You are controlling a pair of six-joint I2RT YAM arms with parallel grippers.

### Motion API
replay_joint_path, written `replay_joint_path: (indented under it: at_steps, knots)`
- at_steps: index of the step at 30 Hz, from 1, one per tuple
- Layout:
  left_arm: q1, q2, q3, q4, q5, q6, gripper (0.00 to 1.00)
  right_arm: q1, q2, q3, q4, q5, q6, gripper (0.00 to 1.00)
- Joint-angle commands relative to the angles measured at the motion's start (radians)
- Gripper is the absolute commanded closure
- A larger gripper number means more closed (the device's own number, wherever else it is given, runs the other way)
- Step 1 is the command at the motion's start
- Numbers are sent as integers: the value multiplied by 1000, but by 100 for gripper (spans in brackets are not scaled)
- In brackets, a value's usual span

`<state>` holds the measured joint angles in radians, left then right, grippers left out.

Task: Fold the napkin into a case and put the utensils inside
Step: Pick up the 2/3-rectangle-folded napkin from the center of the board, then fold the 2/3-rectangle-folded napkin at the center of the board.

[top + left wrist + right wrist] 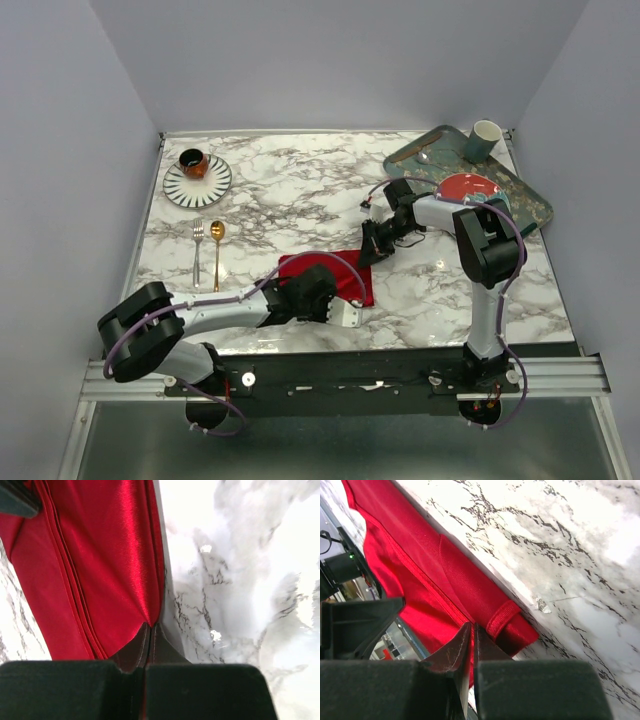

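The red napkin lies folded near the table's front middle. My left gripper is shut on its near edge; the left wrist view shows the cloth pinched at the fingertips. My right gripper is shut on the napkin's far right corner; the right wrist view shows the layered red cloth pinched between the fingertips. The silver fork and gold spoon lie side by side at the left, far from both grippers.
A striped plate with a dark cup stands at the back left. A green tray at the back right holds a round red plate, a pale cup and a brown-handled utensil.
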<state>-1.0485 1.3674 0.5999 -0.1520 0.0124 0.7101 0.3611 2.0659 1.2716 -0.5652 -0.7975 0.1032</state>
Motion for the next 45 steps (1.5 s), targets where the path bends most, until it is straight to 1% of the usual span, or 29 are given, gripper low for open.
replay_joint_path:
  at_steps: [1,5,7,11,12,17,18,20,24,30,38,45]
  knots:
    - [28,13,93,-181,159,-49,100,4,19,-28,-18,193,-76,86]
    - [117,71,193,-289,303,-73,100,4,20,-26,-19,196,-80,85]
    - [180,104,257,-333,360,-67,100,4,25,-25,-21,195,-82,85]
    - [275,220,382,-472,504,-46,100,4,33,-20,-22,196,-86,85]
    - [295,242,432,-495,553,-40,100,4,31,-20,-22,196,-86,85]
    - [396,390,583,-644,685,-21,100,4,37,-18,-24,196,-91,85]
    - [409,409,628,-658,707,-26,100,4,39,-17,-22,198,-91,85]
    - [450,462,670,-699,757,-35,100,4,39,-17,-27,199,-94,85]
    - [496,533,768,-738,796,-47,100,4,43,-12,-27,196,-94,85]
    - [544,617,857,-748,821,-66,100,4,53,-8,-32,195,-96,85]
    - [594,713,906,-750,865,-90,100,4,59,-3,-38,193,-94,85]
    - [607,739,942,-750,876,-103,99,4,62,2,-45,195,-96,85]
